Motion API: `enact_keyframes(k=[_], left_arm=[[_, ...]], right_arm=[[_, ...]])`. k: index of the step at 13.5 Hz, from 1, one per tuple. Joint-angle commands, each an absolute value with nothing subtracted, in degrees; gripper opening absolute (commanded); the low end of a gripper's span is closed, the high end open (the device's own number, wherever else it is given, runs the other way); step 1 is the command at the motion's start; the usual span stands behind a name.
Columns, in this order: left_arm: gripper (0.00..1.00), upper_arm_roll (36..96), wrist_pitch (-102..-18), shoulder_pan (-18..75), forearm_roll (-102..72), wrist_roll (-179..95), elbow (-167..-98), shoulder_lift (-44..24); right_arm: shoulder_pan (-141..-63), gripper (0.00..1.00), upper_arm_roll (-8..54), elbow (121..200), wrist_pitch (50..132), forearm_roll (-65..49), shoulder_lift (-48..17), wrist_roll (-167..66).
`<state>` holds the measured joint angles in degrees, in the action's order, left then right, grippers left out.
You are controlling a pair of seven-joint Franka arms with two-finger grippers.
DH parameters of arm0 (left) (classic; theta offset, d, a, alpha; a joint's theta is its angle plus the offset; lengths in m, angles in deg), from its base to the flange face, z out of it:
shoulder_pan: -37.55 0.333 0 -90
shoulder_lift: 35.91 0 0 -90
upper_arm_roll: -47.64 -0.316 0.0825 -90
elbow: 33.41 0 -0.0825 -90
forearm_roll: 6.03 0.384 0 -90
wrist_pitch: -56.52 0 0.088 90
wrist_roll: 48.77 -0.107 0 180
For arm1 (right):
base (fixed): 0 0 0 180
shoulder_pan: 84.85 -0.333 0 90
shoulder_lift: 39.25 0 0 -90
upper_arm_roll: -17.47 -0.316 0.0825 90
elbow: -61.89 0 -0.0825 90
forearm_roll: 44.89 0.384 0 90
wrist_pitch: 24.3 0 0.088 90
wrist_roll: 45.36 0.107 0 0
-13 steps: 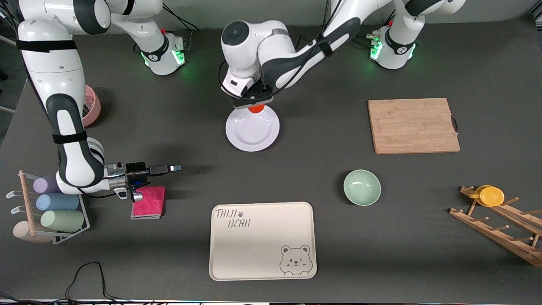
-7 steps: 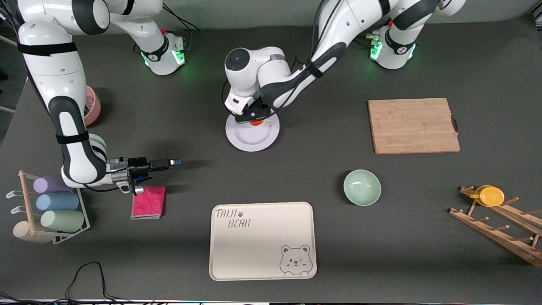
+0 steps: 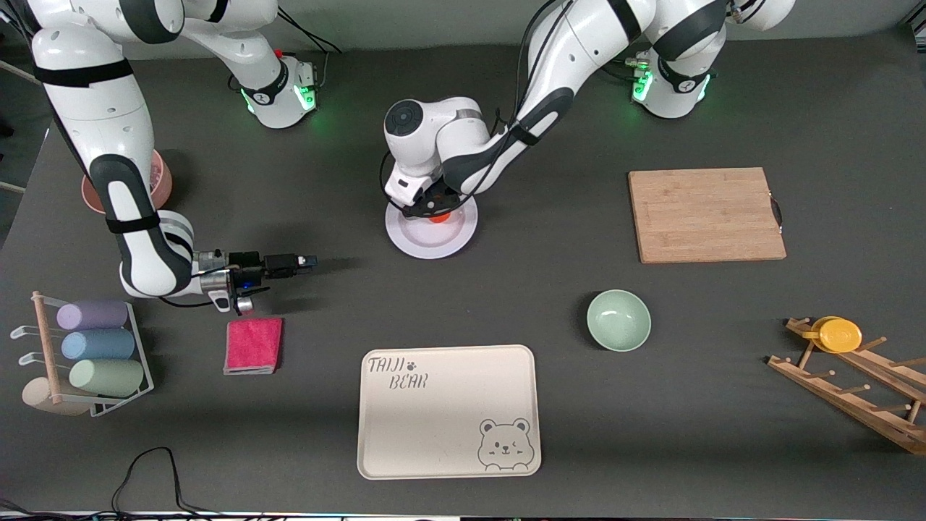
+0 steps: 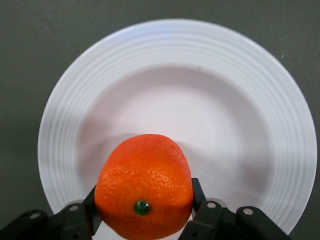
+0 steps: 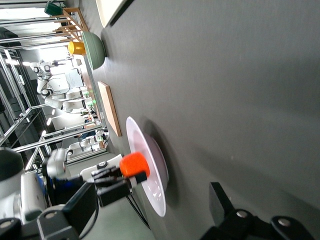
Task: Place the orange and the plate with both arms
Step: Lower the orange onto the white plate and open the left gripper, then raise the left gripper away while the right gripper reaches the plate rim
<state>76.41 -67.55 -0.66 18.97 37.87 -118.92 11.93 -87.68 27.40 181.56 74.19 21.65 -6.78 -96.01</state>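
Observation:
The white plate (image 3: 431,235) lies at the table's middle, toward the robots' bases. My left gripper (image 3: 434,209) is shut on the orange (image 3: 437,213) and holds it low over the plate's part farthest from the front camera. I cannot tell whether the orange touches the plate. In the left wrist view the orange (image 4: 144,187) sits between the black fingers (image 4: 199,192) over the plate (image 4: 270,100). My right gripper (image 3: 304,260) is open and empty. It lies level above bare table between the plate and the pink cloth. Its view shows the plate (image 5: 152,180) and orange (image 5: 134,164) edge-on.
A pink cloth (image 3: 254,345) lies just nearer the camera than the right gripper. A cup rack (image 3: 94,347) and a pink bowl (image 3: 159,184) are at the right arm's end. The bear tray (image 3: 448,410), green bowl (image 3: 618,320), cutting board (image 3: 705,214) and wooden rack with yellow cup (image 3: 839,334) are elsewhere.
My left gripper has come down with the orange, from above the plate's rim to low over the plate. My right gripper has moved off the pink cloth, away from the camera.

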Motion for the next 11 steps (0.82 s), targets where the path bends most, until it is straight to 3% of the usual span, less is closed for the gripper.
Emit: enact_keyframes(k=[1, 3, 5, 7, 11], left_arm=[[0.39, 75.5, -67.1, -2.1, 20.3, 37.7, -114.3, 14.7], [0.42, 74.8, -67.1, -2.3, 20.4, 37.6, -114.1, 14.9], [0.56, 74.7, -67.1, -2.4, 20.4, 37.6, -114.1, 14.9], [0.98, 74.8, -67.1, -2.4, 20.6, 37.0, -114.1, 14.8], [1.0, 75.8, -62.5, -1.1, 20.0, 34.8, -114.0, 11.2]], right_arm=[[-88.2, 1.0, 27.4, 189.8, 76.9, 23.5, -13.5, -98.7], [-88.3, 1.0, 27.4, 192.5, 77.1, 23.5, -15.3, -99.2], [-88.4, 1.0, 27.4, 194.6, 77.6, 25.2, -15.3, -103.2], [-89.8, 1.0, 27.5, 196.2, 77.7, 27.1, -15.4, -103.9], [-90.0, 1.0, 27.4, 198.9, 78.3, 28.4, -15.4, -106.6]])
